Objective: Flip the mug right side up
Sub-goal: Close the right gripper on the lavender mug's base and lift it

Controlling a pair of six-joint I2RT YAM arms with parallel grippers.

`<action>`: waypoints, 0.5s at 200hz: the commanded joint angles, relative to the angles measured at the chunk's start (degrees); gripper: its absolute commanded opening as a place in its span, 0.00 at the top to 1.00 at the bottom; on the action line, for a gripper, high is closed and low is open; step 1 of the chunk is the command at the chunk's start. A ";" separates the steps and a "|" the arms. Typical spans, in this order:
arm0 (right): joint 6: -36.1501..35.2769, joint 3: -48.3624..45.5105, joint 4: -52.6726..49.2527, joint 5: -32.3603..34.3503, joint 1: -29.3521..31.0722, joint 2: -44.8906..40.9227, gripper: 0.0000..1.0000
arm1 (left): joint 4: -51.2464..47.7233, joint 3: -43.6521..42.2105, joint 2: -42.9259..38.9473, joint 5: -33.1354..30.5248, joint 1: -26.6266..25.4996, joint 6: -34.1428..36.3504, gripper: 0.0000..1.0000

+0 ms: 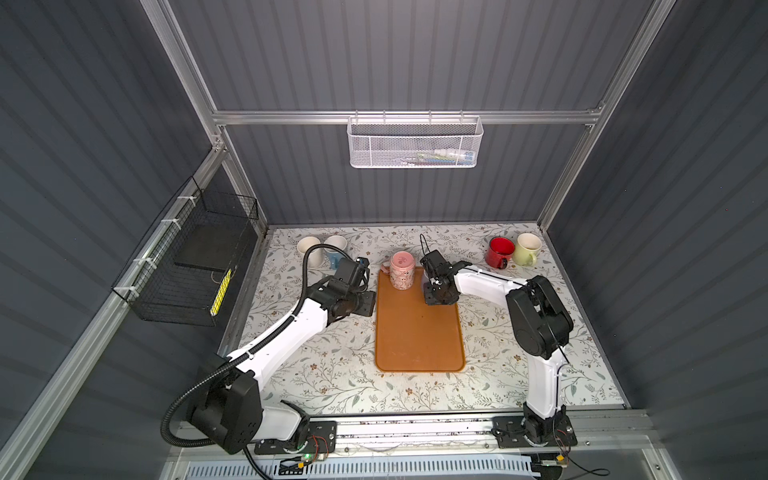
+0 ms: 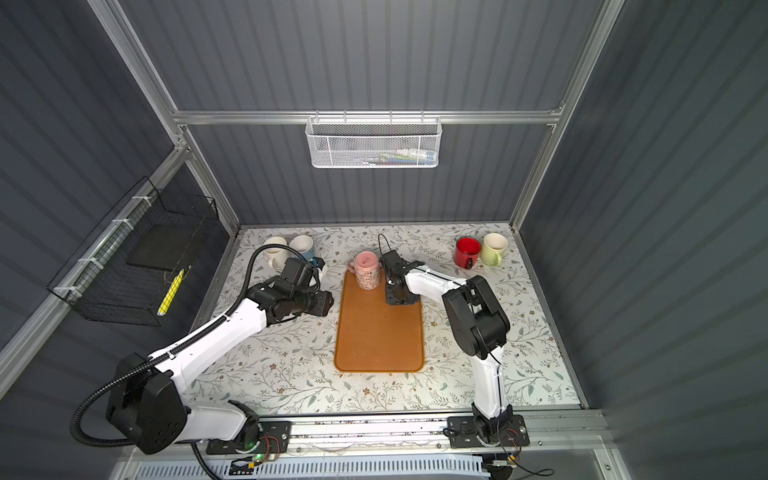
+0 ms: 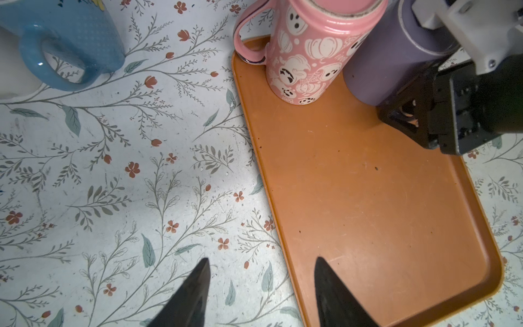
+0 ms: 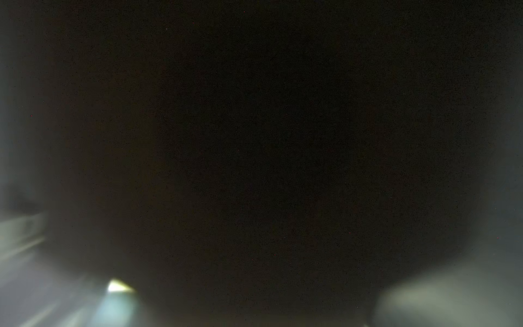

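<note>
A pink mug printed with ghosts and pumpkins stands base up at the far end of the orange tray. Its handle points left. Right beside it, in the left wrist view, a purple mug leans tilted over the tray, with my right gripper closing on its lower end. In both top views that gripper hides the purple mug. The right wrist view is almost black. My left gripper hovers open and empty over the tray's left edge.
A white mug and a blue mug stand at the back left. At the back right are a red mug and a pale green mug. A black wire basket hangs on the left wall.
</note>
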 commanded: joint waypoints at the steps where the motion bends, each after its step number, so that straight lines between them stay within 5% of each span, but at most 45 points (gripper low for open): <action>1: 0.94 0.24 0.26 0.35 -0.14 0.54 0.63 | -1.18 -0.79 -1.42 -0.54 -0.15 0.92 0.41; 100: -0.93 1.05 -0.18 0.96 -0.29 0.99 0.84 | -1.18 -1.10 -1.61 -0.72 -0.16 0.92 0.41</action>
